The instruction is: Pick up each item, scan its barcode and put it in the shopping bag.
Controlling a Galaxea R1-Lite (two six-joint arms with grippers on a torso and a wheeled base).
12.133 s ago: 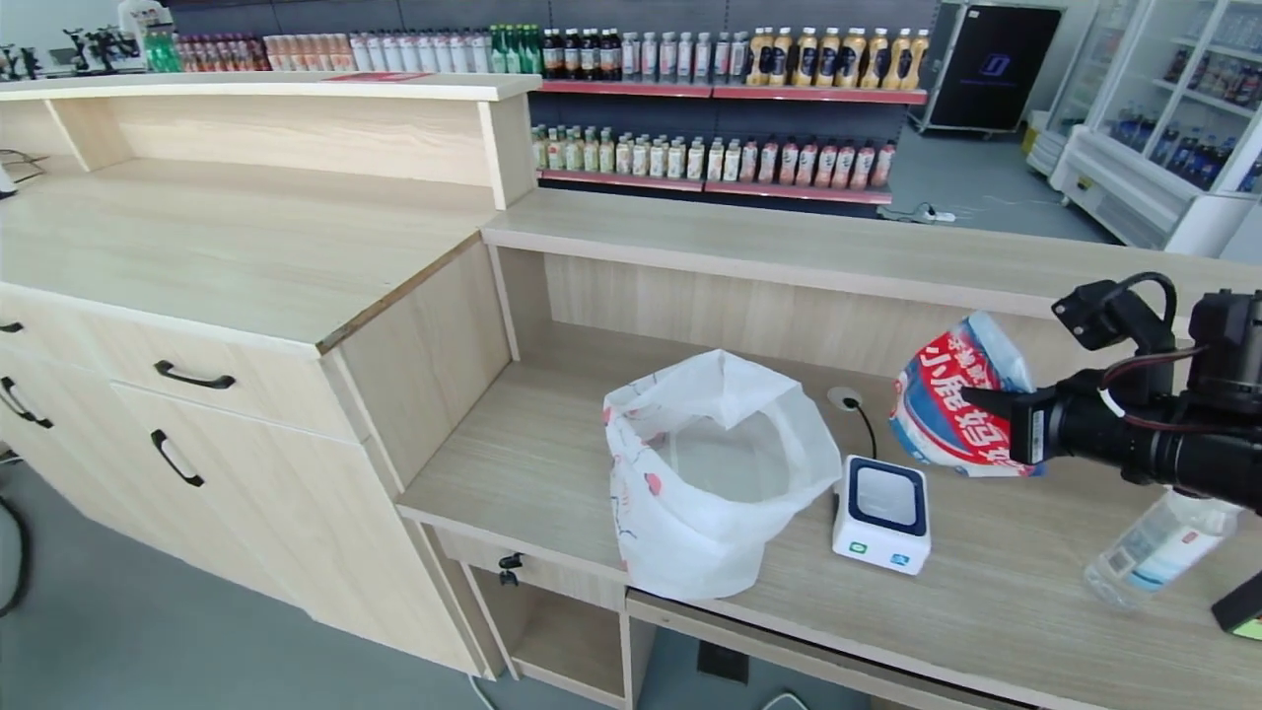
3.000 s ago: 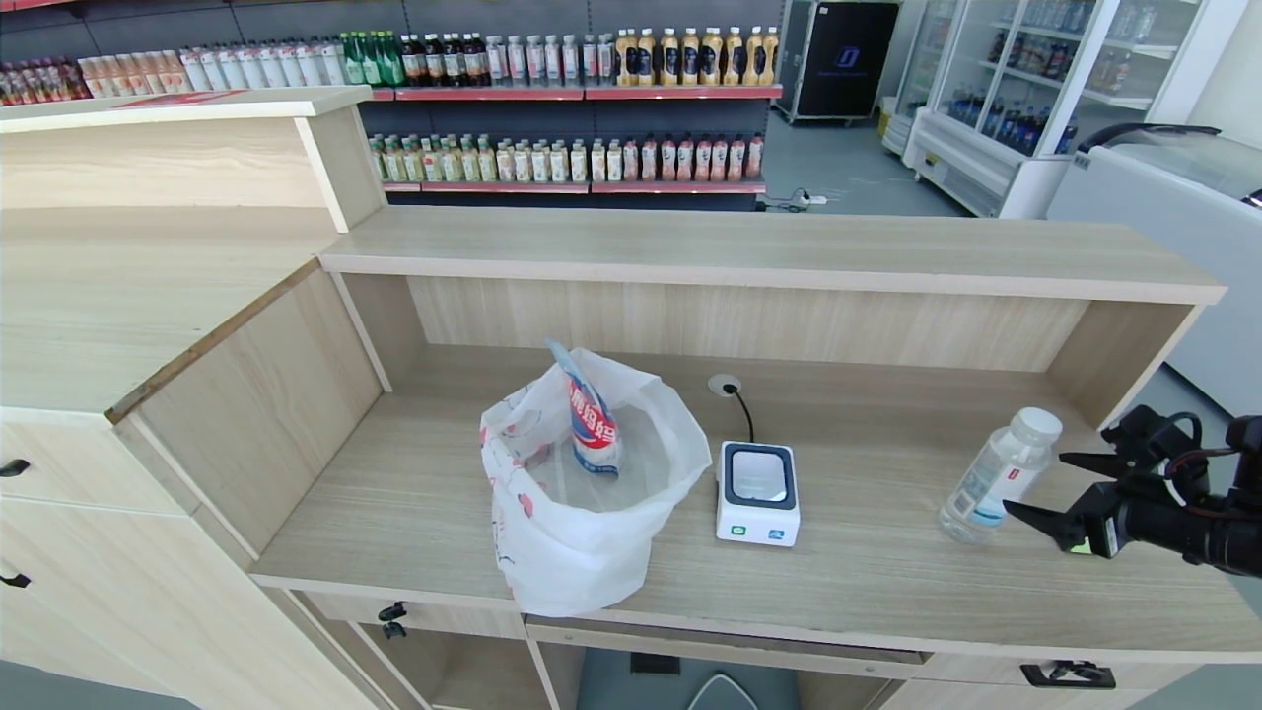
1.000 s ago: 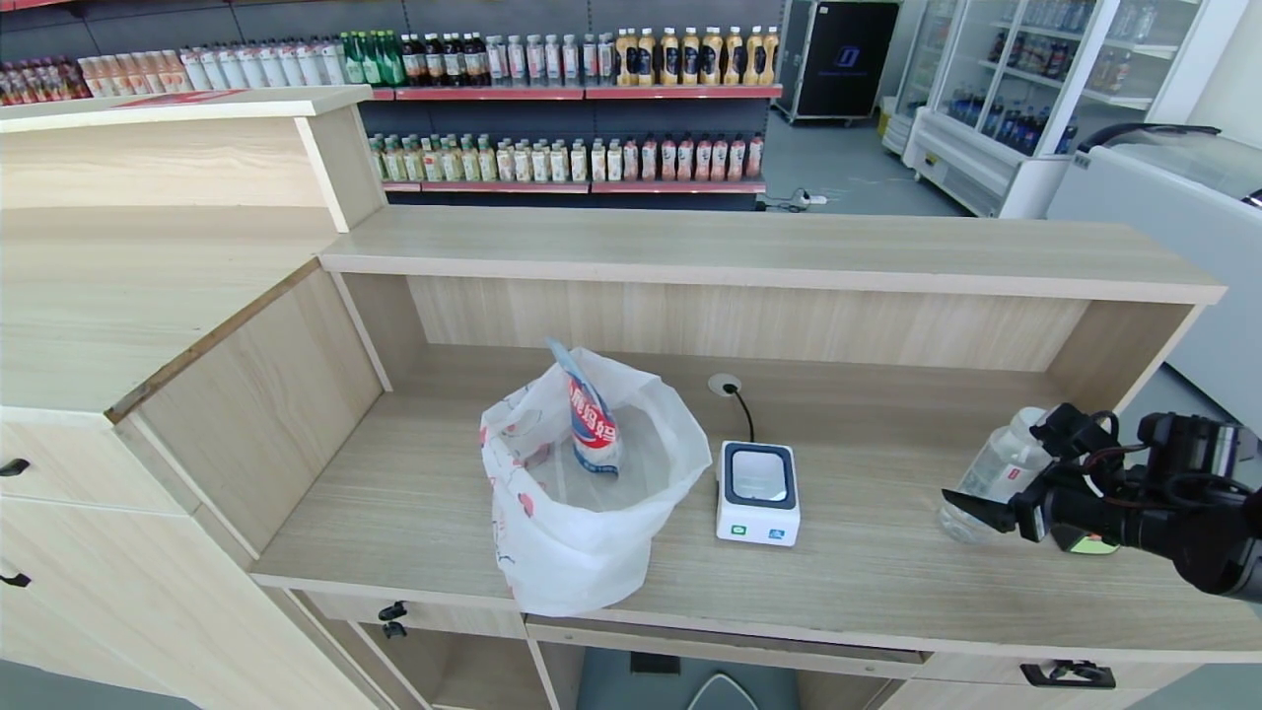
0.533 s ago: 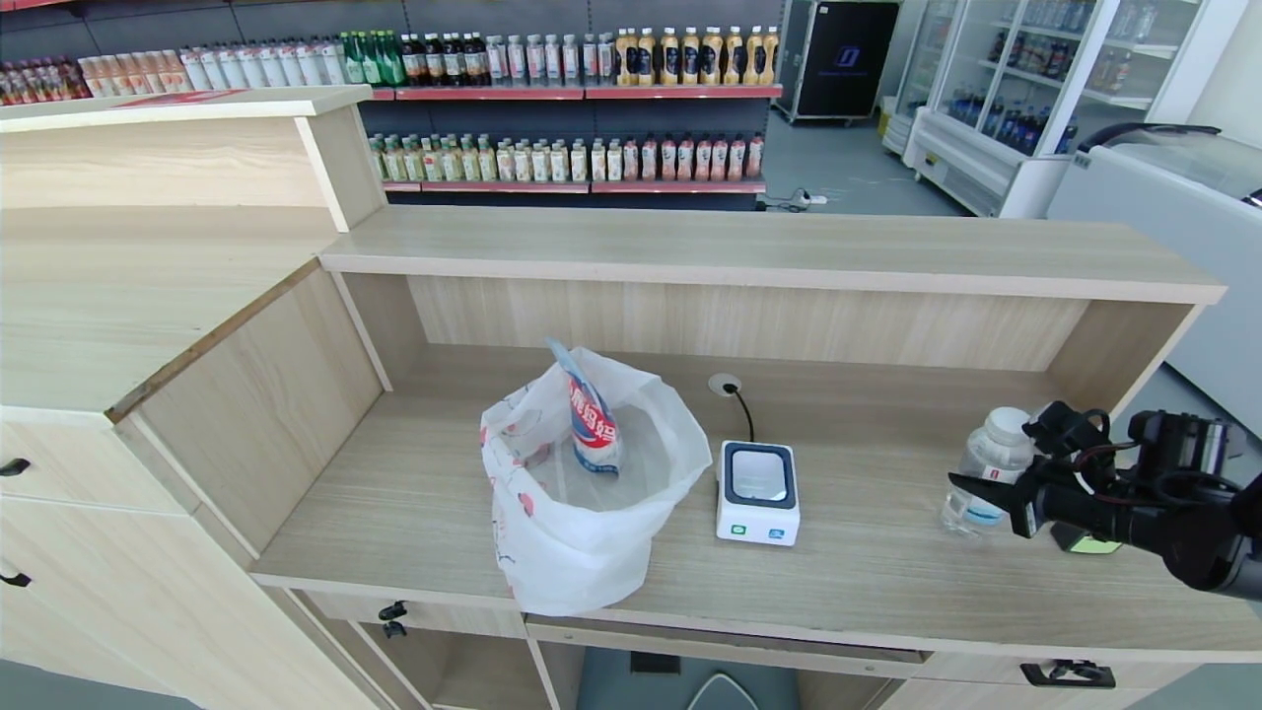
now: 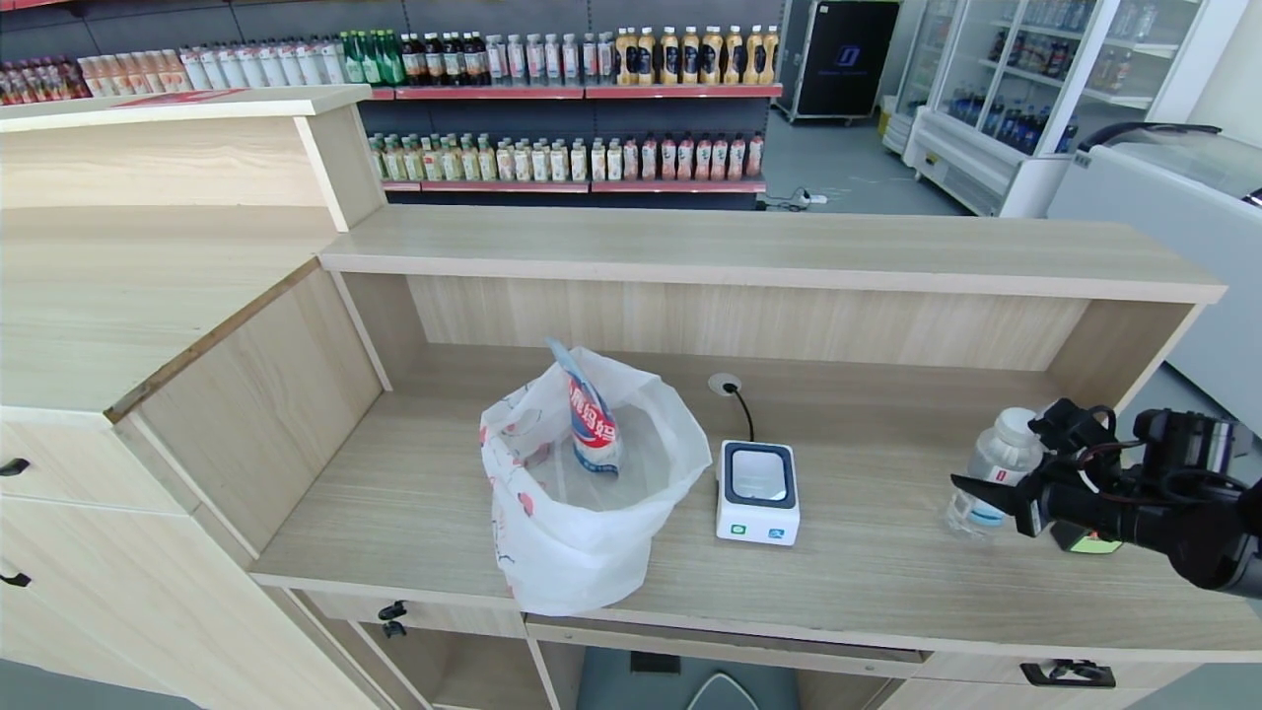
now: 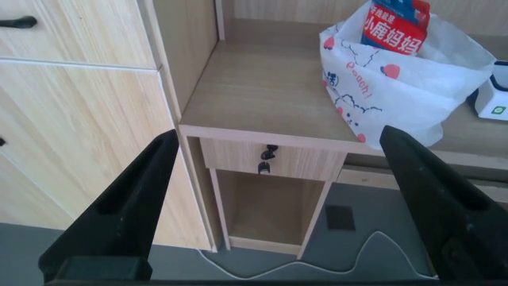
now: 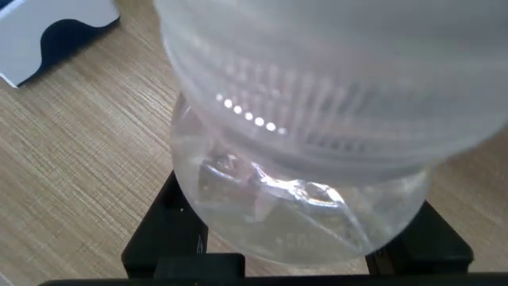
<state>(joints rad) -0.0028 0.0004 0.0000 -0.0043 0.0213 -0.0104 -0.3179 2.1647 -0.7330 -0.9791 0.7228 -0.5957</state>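
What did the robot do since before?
The snack bag went from the right hand into the shopping bag. Then that hand moved to the water bottle and closed on it. The scanner stayed put.

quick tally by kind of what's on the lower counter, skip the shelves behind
shopping bag: 1
snack packet: 1, standing in the bag
scanner: 1
water bottle: 1
small green-and-black thing: 1, mostly hidden, kind unclear
total: 5
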